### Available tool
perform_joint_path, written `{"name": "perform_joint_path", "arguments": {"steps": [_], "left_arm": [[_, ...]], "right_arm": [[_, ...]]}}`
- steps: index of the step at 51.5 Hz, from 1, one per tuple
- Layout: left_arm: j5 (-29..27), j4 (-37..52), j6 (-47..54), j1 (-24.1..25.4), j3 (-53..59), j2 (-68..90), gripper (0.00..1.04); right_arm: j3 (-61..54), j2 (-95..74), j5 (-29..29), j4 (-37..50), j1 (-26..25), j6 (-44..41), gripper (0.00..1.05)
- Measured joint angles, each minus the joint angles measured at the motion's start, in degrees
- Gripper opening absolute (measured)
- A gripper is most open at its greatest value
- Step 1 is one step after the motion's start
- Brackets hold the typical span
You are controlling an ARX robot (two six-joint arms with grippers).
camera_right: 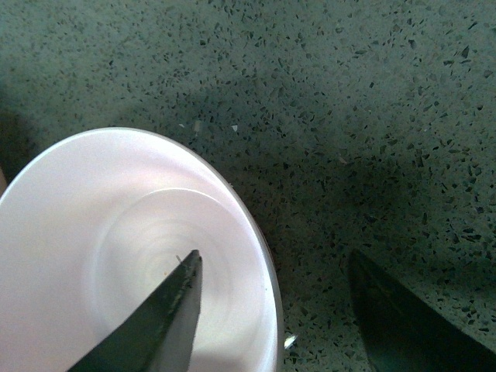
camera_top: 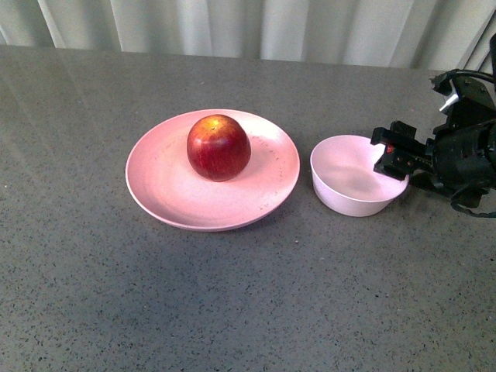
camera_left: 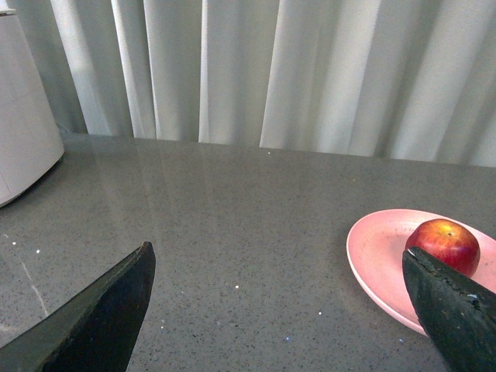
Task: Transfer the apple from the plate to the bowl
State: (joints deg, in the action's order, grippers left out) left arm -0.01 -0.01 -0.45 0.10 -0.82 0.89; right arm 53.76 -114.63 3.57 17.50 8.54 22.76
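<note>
The dark-red apple (camera_top: 218, 147) sits on the wide pink plate (camera_top: 167, 186) in the middle of the table. The small pale bowl (camera_top: 349, 182) stands empty to the plate's right. My right gripper (camera_top: 391, 155) is open at the bowl's right rim; in the right wrist view (camera_right: 275, 271) one finger is over the bowl's inside (camera_right: 85, 256) and the other is outside the rim. My left gripper (camera_left: 279, 263) is open and empty, out of the front view; its wrist view shows the apple (camera_left: 443, 244) and plate (camera_left: 376, 252) beside one fingertip.
The grey speckled tabletop (camera_top: 93, 294) surrounds the dishes. Pale curtains (camera_top: 256, 27) hang behind the table's far edge. A white appliance (camera_left: 23, 147) stands at the edge of the left wrist view.
</note>
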Motion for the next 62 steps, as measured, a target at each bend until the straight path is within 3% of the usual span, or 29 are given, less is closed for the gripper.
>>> {"name": "perform_joint_path", "arguments": {"steps": [14, 20, 26, 41, 50, 62], "left_arm": [[0.00, 0.00, 0.00, 0.00, 0.00, 0.00, 0.96], [0.00, 0.00, 0.00, 0.00, 0.00, 0.00, 0.96], [0.00, 0.00, 0.00, 0.00, 0.00, 0.00, 0.96], [-0.02, 0.00, 0.00, 0.00, 0.00, 0.00, 0.96], [0.00, 0.00, 0.00, 0.00, 0.00, 0.00, 0.96], [0.00, 0.00, 0.00, 0.00, 0.00, 0.00, 0.96]], "right_arm": [[-9.57, 15.67, 4.11, 6.49, -4.28, -2.54, 0.97], [-17.38, 30.08, 7.26, 9.20, -8.37, -6.40, 0.96], [-29.55, 42.42, -2.62, 25.16, -8.94, -15.32, 0.78], [-42.77, 64.81, -3.41, 21.29, -8.76, -21.42, 0.37], [-46.75, 70.38, -3.43, 19.06, -8.66, -22.23, 0.04], [-50.14, 79.21, -3.45, 13.77, -8.66, -22.49, 0.02]]}}
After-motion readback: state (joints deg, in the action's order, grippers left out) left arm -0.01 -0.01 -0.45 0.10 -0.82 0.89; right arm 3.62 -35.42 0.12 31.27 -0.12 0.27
